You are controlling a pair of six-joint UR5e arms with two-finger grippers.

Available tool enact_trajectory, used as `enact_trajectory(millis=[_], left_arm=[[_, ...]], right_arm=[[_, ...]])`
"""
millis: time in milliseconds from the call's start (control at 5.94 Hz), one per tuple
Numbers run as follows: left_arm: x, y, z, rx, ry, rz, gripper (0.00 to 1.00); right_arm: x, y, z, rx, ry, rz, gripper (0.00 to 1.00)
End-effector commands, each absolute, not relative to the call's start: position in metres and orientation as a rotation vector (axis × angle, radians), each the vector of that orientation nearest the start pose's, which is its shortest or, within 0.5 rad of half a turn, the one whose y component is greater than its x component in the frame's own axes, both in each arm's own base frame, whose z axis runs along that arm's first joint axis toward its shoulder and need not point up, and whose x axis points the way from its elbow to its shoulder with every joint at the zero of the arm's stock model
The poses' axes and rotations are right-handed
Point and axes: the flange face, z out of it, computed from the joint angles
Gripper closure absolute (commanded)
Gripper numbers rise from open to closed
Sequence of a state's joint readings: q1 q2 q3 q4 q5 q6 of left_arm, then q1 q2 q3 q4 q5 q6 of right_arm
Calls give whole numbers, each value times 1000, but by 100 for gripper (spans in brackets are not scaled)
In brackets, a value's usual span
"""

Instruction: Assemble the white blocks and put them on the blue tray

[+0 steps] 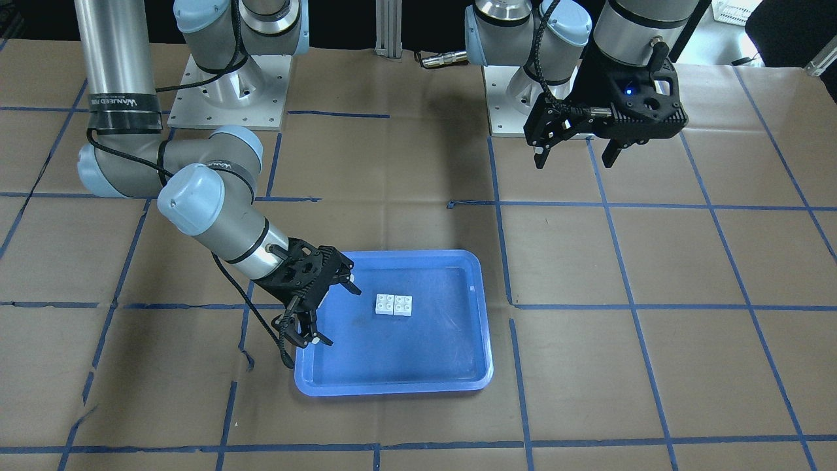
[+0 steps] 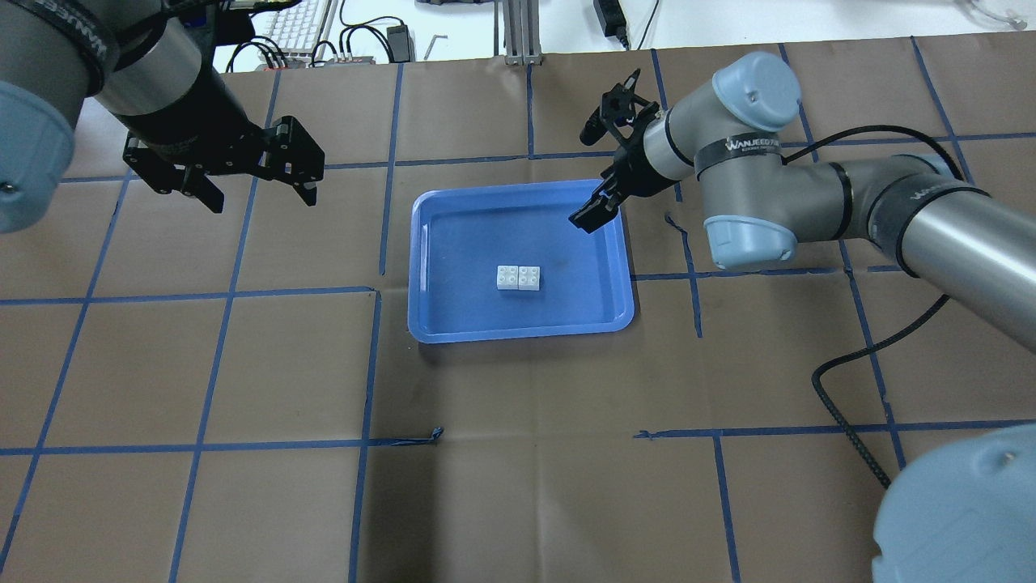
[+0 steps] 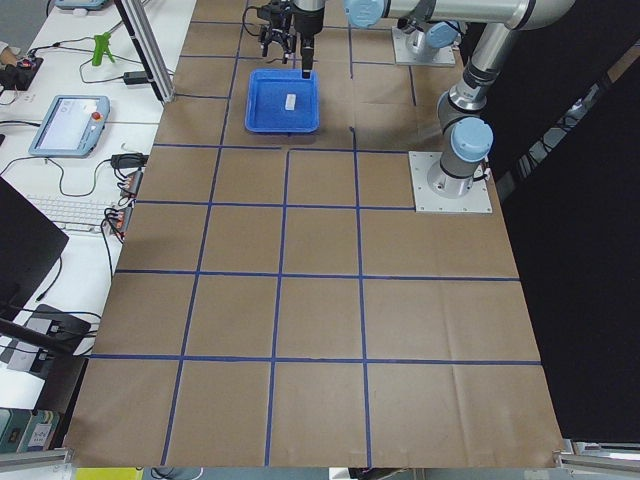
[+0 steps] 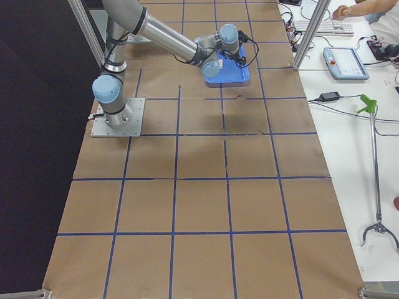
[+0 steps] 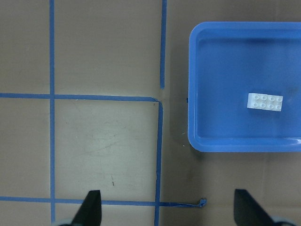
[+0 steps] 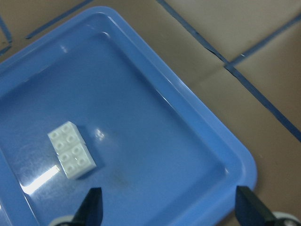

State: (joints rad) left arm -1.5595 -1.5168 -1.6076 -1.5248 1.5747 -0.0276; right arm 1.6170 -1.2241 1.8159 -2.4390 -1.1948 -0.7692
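Note:
The two white blocks (image 1: pixel 393 305) sit joined side by side, studs up, on the floor of the blue tray (image 1: pixel 392 387), near its middle. They also show in the overhead view (image 2: pixel 519 278), the left wrist view (image 5: pixel 265 101) and the right wrist view (image 6: pixel 71 156). My right gripper (image 2: pixel 580 180) is open and empty, hovering over the tray's (image 2: pixel 518 334) right side, apart from the blocks. My left gripper (image 2: pixel 263 202) is open and empty, held high above the paper to the left of the tray (image 5: pixel 193 117).
Brown paper with a blue tape grid (image 2: pixel 380 291) covers the table. The arms' base plates (image 1: pixel 229 91) stand at the robot's side. A side bench holds a keyboard (image 3: pixel 75 212) and a teach pendant (image 3: pixel 68 122). An operator's arm (image 4: pixel 368 9) shows at the far bench.

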Motion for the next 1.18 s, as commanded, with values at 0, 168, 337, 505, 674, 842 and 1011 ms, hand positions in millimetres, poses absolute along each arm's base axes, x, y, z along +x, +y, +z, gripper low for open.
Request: enact_trajectory(millis=[0, 168, 337, 505, 674, 842, 1011], left_arm=[[-127, -474, 503, -63, 3135, -94, 1], [-127, -473, 504, -63, 3137, -99, 1], [-127, -469, 507, -63, 3136, -87, 1], [-127, -467, 508, -63, 3136, -75, 1], [-126, -467, 508, -65, 3136, -75, 1], [-126, -467, 509, -65, 3136, -77, 1], [-126, -467, 508, -65, 3134, -72, 1]], right_arm=[[147, -572, 338, -728, 2906, -379, 0], [117, -558, 364, -425, 3019, -279, 0], [112, -548, 389, -302, 3036, -150, 0], [115, -542, 427, -132, 3044, -47, 0], [120, -541, 470, -52, 3095, 34, 0], [126, -535, 500, -15, 3133, 83, 0], [141, -528, 509, 45, 3138, 106, 0]])
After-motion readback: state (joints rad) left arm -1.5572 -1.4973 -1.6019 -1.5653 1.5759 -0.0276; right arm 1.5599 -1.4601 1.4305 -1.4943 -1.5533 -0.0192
